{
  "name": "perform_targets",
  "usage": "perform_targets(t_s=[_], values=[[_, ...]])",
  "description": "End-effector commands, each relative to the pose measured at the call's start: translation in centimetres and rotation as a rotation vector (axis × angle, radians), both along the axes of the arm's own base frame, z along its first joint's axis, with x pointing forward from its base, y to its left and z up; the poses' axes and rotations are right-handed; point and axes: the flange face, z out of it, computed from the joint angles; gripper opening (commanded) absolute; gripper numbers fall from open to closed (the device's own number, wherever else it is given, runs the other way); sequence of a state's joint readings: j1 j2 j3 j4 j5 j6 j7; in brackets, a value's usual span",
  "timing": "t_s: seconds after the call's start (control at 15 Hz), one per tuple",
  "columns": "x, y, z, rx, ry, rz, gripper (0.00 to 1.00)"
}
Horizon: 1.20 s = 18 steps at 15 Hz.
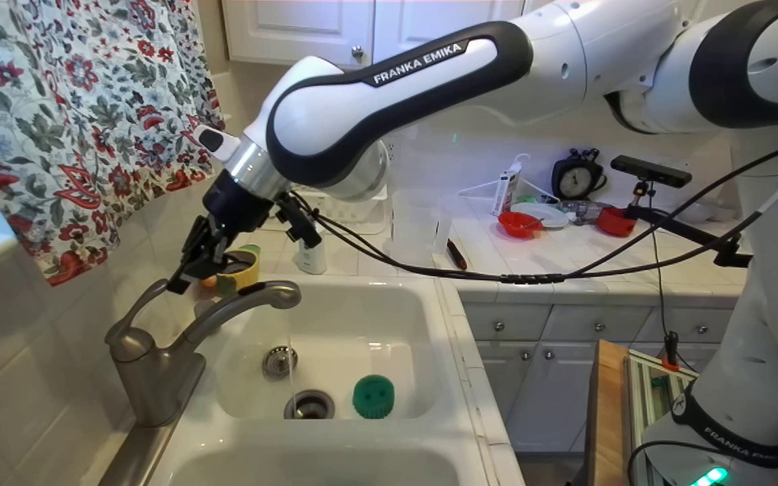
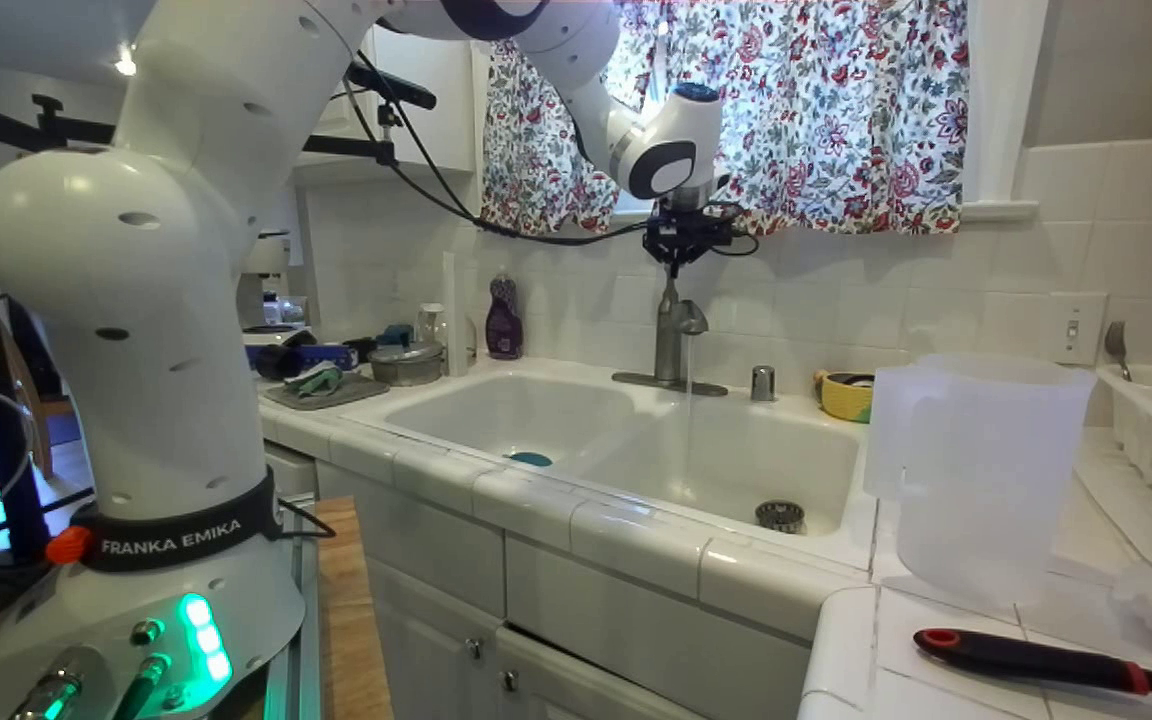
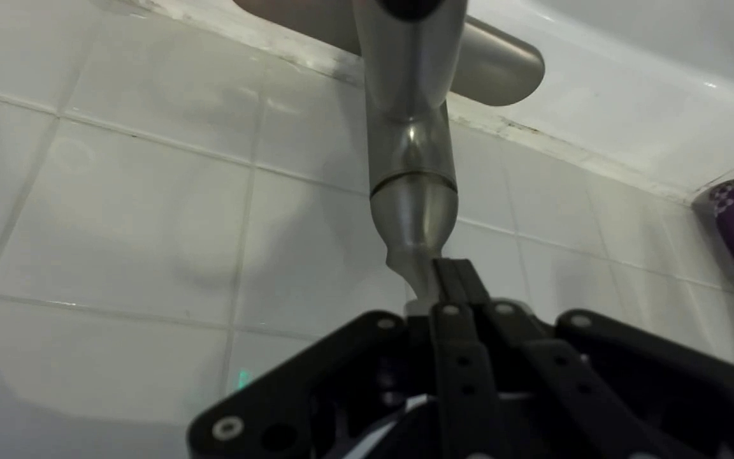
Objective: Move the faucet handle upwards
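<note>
The faucet handle [image 1: 138, 307] is a grey-metal lever on top of the faucet body [image 1: 149, 385], slanting up. It also shows in an exterior view [image 2: 669, 292] and the wrist view [image 3: 415, 255]. My gripper [image 1: 178, 282] is at the tip of the handle, fingers pointing down. In the wrist view the gripper [image 3: 460, 261] has its fingertips together with nothing between them, and they overlap the lever's edge. They are beside or against the handle; I cannot tell whether they touch. The lever's tip is hidden behind the fingers there. A thin water stream [image 2: 689, 375] runs from the spout [image 1: 247, 300].
The white double sink [image 1: 396, 317] is below, with a green scrubber [image 1: 373, 397] in it. The tiled wall [image 3: 150, 210] and floral curtain [image 1: 92, 121] are close behind the gripper. A yellow pot [image 1: 244, 270] stands beyond the faucet. A purple bottle [image 2: 504, 325] stands by the wall.
</note>
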<state>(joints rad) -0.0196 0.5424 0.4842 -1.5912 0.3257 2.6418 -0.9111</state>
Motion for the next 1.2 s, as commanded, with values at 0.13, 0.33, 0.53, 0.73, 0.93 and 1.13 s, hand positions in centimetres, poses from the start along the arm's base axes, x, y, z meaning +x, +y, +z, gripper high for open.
perform_targets(t_s=[0.13,0.33,0.53,0.73,0.93,1.13], values=[[0.6,0.3,0.3,0.045,-0.014,0.017,0.0],[-0.7,-0.9,0.3,-0.046,0.071,-0.016,0.0],[-1.9,-2.1,1.1,-0.081,0.153,-0.033,0.0],[-3.2,-2.9,2.7,-0.104,0.21,-0.045,0.0],[-5.0,-4.3,4.3,-0.168,0.263,-0.087,0.26],[-7.1,-6.1,5.1,-0.215,0.351,-0.148,0.39]])
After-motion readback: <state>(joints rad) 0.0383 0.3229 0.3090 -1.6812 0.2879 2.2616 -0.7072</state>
